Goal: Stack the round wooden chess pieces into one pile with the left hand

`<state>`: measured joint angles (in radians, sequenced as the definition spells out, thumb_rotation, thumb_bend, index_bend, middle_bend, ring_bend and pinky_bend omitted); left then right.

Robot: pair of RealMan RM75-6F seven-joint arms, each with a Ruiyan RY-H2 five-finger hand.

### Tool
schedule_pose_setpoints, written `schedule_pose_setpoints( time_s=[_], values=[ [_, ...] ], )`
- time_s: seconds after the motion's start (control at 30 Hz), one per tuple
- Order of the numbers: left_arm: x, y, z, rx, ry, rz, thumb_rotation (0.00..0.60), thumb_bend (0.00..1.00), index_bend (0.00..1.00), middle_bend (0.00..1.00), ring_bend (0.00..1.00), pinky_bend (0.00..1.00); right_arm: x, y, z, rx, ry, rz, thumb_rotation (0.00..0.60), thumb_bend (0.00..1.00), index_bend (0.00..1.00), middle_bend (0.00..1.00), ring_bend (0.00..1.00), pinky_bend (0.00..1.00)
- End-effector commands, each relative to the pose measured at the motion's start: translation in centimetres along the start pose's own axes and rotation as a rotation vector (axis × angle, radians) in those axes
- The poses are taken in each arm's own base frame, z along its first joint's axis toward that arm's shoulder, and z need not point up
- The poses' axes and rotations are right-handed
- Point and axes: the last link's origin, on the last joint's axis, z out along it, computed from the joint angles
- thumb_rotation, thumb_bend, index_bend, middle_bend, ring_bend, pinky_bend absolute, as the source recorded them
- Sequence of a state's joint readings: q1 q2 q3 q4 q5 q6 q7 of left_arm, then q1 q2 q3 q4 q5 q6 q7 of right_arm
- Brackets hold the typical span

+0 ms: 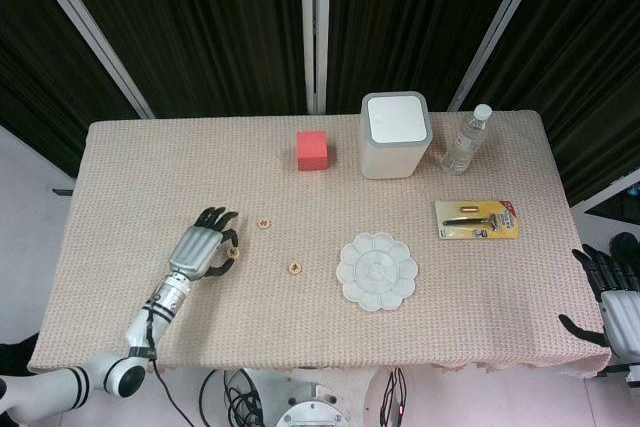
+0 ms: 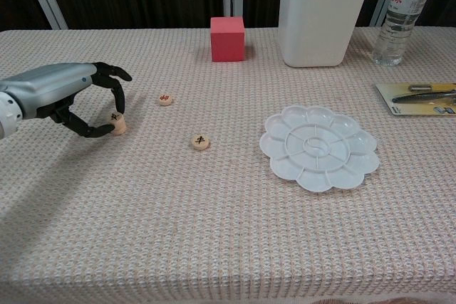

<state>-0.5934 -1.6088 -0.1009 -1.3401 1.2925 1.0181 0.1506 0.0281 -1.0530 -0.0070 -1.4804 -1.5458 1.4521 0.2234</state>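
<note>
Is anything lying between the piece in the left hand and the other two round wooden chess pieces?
Nothing visible. The left hand pinches one round wooden chess piece; only bare woven tablecloth lies between it and the nearer piece and the farther piece.

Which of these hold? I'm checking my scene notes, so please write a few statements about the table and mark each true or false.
1. The left robot hand pinches a chess piece. True.
2. Two loose chess pieces lie apart on the cloth. True.
3. The red cube sits inside the palette tray. False: it stands on the cloth beside the white bin.
4. The water bottle lies on its side. False: it stands upright.
5. The right robot hand holds the carded tool. False: it holds nothing, at the table's edge.
</note>
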Motion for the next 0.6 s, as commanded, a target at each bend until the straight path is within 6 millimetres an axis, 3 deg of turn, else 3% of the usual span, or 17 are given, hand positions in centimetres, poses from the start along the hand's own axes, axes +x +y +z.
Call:
schedule_pose_setpoints(
  time_s=[0.03,0.6],
  values=[
    [-0.03,-0.04,0.01,0.002,-0.005,0.000,0.600,0.33,0.47,0.10,0.00,0.00,-0.01,0.01,-0.02,-0.001,0.000,0.000,0.600,0.13,0.00,0.00,0.00,0.00],
    [0.22,-0.28,-0.09,0.004,0.001,0.000,0.600,0.33,0.40,0.09,0.00,0.00,0.06,0.01,-0.01,0.003,0.002,-0.001,0.600,0.13,0.00,0.00,0.00,0.00]
  ],
)
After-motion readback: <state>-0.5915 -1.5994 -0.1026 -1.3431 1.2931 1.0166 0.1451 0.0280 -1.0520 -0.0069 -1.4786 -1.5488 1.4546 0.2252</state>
